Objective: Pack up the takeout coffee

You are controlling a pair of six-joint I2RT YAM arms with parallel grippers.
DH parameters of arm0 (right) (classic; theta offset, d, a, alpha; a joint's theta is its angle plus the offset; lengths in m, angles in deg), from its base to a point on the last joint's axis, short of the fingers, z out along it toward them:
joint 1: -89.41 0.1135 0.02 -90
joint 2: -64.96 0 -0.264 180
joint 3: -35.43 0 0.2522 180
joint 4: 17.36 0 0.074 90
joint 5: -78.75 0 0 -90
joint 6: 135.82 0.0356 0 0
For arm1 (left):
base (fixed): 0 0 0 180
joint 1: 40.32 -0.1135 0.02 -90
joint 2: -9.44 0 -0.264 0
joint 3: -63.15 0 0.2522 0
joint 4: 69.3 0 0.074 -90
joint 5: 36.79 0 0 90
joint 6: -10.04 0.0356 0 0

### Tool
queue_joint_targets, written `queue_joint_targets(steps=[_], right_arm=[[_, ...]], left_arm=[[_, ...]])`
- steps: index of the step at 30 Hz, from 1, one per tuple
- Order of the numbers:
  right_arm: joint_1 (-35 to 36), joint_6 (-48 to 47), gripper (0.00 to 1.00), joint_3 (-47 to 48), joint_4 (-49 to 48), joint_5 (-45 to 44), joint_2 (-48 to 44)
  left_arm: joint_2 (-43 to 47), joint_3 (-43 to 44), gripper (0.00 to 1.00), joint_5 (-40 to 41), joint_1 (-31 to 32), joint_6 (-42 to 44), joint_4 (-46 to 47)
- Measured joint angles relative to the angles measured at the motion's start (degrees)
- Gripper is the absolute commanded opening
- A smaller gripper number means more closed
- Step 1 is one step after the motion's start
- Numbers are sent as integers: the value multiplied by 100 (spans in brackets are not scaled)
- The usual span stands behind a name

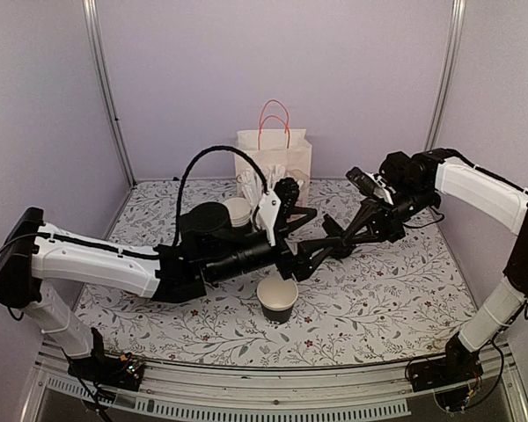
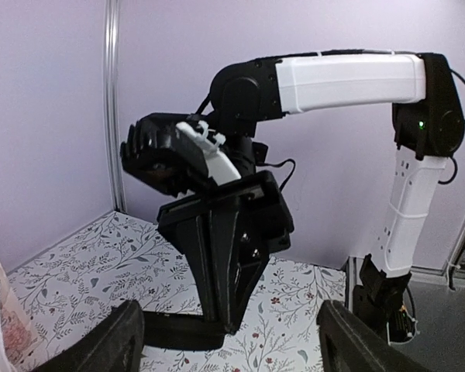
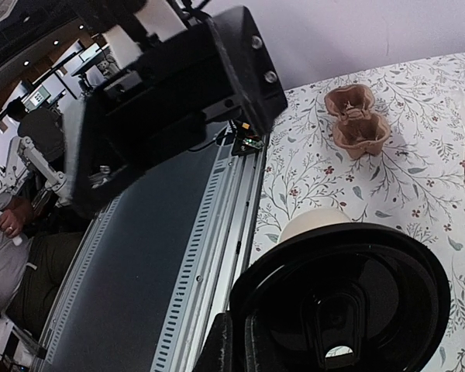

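On my left, the left gripper has its jaws wide apart with nothing between them. Through its wrist camera I look straight across the gap at the other arm. It holds nothing, so I judge it free either to back off or to steady the cup.

The cup stands upright and uncovered on the tabletop, front and centre, below both wrists and well apart from the paper bag at the back.

To the right, the right gripper has its jaws closed on the near edge of the black lid. In that wrist view the cup's pale rim peeks out past the lid's far edge, so I judge the lid is above the cup but not centred.

The step in hand, as I read it, is capping. I want the lid level and its circle squarely over the rim before I lower. An edge grip lets the free side droop — so I would go down slowly and seat the far side first. Then I would press evenly, watching that the light cup does not slide or tip.
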Motion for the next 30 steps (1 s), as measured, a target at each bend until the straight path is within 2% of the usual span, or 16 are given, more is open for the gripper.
queue_joint_targets(steps=[3,9,17,30], right_arm=[[98,-13,1,146,103,-4,-138],[94,68,0,363,140,256,-431],[94,262,0,437,157,723,-595],[94,363,0,437,157,968,-804]], left_arm=[[304,-761,88,4,0,26,621],[420,-1274,86,-11,0,70,1576],[-85,-1003,90,-127,-37,221,2439],[-968,-319,90,-533,-243,-133,2828]])
